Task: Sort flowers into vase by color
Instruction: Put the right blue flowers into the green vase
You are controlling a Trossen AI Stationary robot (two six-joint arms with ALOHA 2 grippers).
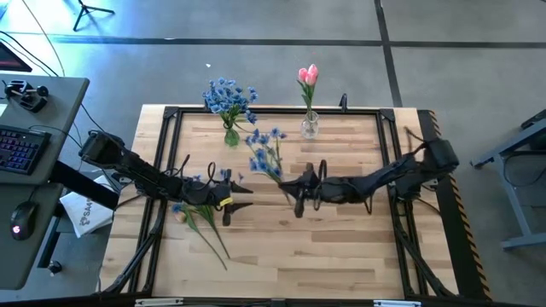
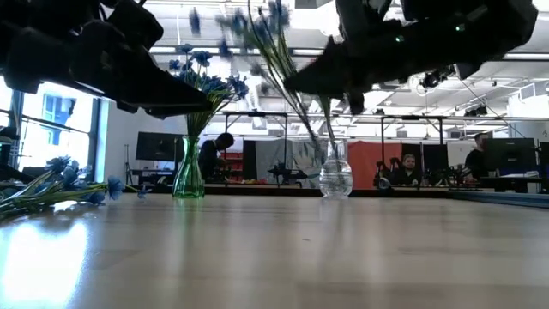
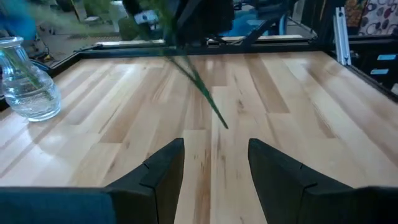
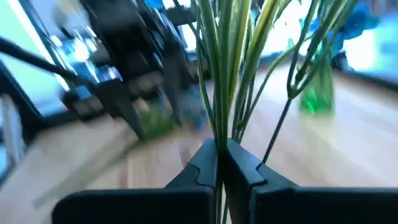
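Blue flower bunch [image 1: 266,150] is hanging mid-desk, stems clenched in our right gripper [image 1: 299,189], jaws pinching tight. We are carrying it, probably toward the green vase [image 1: 230,134] holding blue blooms. Left gripper [image 1: 229,193] is waiting, jaws parted, empty.

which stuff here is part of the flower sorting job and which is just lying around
Job: blue bunch in the shut right tool; green vase; clear vase; loose flowers under the open left tool.
Lying about: keyboard; mouse.
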